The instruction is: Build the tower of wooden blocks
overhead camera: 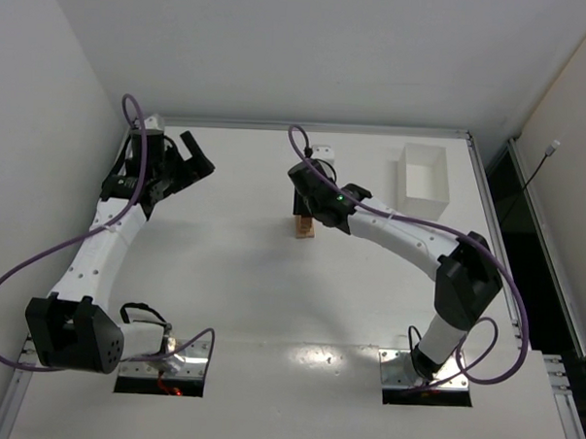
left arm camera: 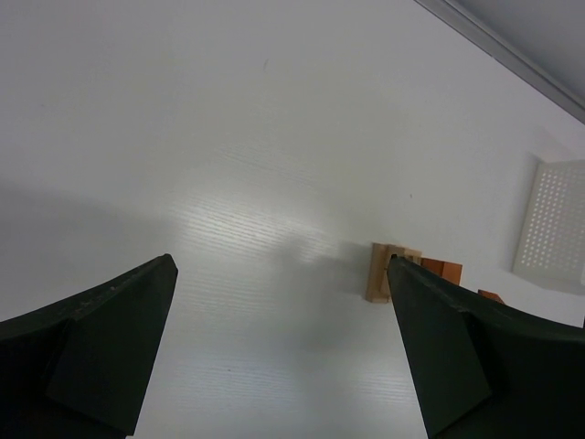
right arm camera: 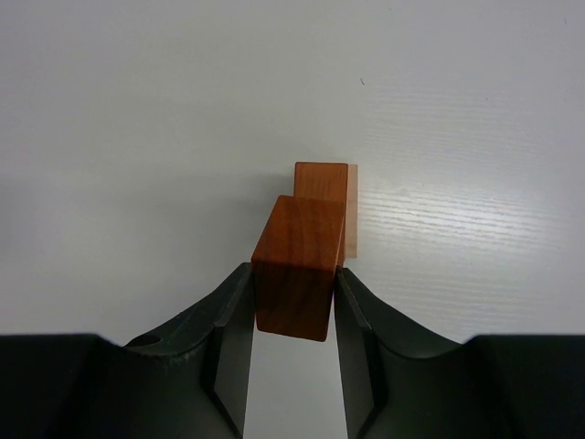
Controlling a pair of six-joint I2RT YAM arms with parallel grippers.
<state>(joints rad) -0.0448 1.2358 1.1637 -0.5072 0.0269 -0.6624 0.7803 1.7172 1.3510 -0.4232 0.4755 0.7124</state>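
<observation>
Adding another piece to the half-built wood block tower (overhead camera: 303,226)
Right gripper (right arm camera: 292,302) is clamped on one reddish-brown block (right arm camera: 297,256) just above the tower at mid-counter (overhead camera: 231,295), not yet released. The stack shows at least one pale bar (right arm camera: 353,210) and one reddish-brown piece (right arm camera: 322,179). Left gripper (overhead camera: 197,155) hangs spread apart, empty. One white tray (overhead camera: 422,198) stands well apart.

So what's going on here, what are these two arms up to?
They're building a little tower from wooden blocks. The right end effector is clamped on a reddish-brown block, holding it just over the small stack in the middle of the table. Whether it touches the stack yet is hard to tell. The left end effector is open, holds nothing and sits off to the far left.
</observation>
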